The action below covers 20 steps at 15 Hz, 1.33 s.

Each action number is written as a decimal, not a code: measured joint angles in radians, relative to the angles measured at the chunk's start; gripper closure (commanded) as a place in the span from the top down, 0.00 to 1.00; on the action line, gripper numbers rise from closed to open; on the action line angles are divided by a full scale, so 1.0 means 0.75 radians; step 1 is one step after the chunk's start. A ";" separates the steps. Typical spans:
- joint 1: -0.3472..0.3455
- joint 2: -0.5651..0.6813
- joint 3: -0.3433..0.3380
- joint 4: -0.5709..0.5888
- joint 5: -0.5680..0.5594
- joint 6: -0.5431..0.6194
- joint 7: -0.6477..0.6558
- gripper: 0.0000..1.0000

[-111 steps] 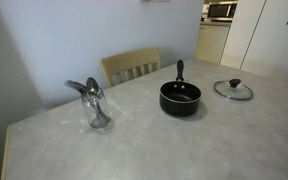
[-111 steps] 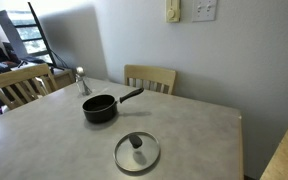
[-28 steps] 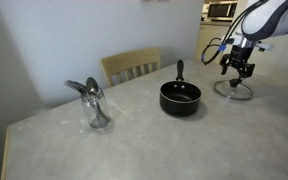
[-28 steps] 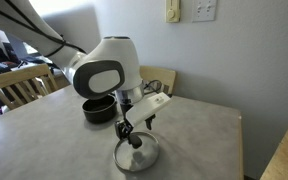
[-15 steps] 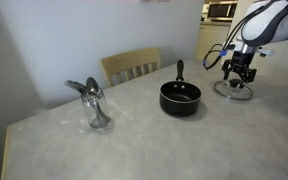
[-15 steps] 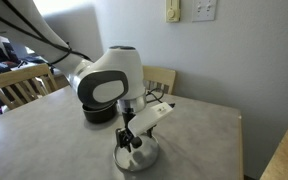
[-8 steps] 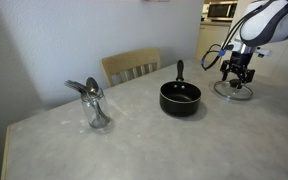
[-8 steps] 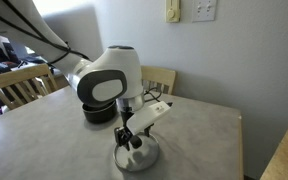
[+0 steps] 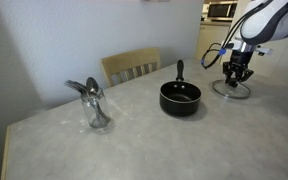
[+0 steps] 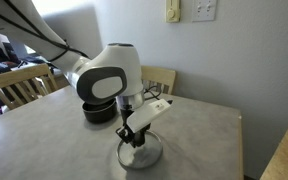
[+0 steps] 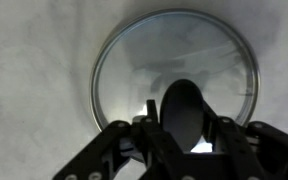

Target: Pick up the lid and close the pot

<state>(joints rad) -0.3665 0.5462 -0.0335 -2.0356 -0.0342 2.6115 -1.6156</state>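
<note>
The table (image 9: pixel 134 140) carries everything. The pot (image 9: pixel 180 98) stands uncovered, well to one side of the claw (image 9: pixel 236 76), so the closing is all left to do. The lid (image 11: pixel 174 50) lies flat directly under the claw, not yet lifted. Its black knob (image 11: pixel 186 108) sits between the jaws, which stand apart and apparently are not pinching it yet.

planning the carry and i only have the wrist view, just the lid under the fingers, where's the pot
observer: The pot stands on the table apart from the lid, bare tabletop between them.
operator: is it open
observer: Yes, open and upright, nothing visible in its dark interior.
operator: anything else in the way
observer: Only a glass of metal utensils, beyond the pot from the lid.
</note>
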 measured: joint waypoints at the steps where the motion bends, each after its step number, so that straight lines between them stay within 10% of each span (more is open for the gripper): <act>1: 0.003 -0.002 -0.003 0.000 -0.002 -0.004 0.001 0.15; 20: 0.172 -0.174 -0.087 0.110 -0.210 -0.247 0.454 0.15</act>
<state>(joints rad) -0.2379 0.4161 -0.0986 -1.9528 -0.1921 2.4260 -1.2748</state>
